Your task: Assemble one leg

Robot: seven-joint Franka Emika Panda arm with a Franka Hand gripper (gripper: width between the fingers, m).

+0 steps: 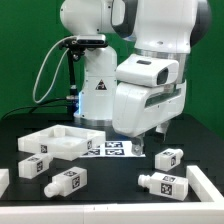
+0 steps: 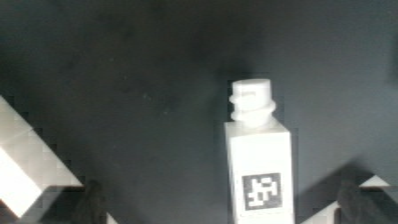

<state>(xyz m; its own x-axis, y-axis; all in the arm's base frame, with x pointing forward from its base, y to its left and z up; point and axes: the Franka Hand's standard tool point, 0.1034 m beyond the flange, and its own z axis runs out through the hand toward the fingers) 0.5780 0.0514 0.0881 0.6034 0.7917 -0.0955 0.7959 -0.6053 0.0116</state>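
My gripper [image 1: 140, 147] hangs low over the black table, just right of the marker board [image 1: 108, 148]. In the wrist view a white leg [image 2: 260, 160] with a tag lies on the table between my two dark fingertips [image 2: 68, 205], stub end pointing away. The jaws stand wide apart and neither touches it; the gripper [image 2: 210, 214] is open. The exterior view shows several legs alike: two at the front left [image 1: 38, 166] [image 1: 67, 181] and two at the right [image 1: 168, 157] [image 1: 160, 184]. I cannot tell which of them the wrist view shows.
The large flat white square part with raised edges [image 1: 55, 140] lies at the left behind the legs. White pieces stand at the table's right edge [image 1: 205, 186] and left edge [image 1: 3, 182]. A slanted white edge [image 2: 25, 150] shows in the wrist view.
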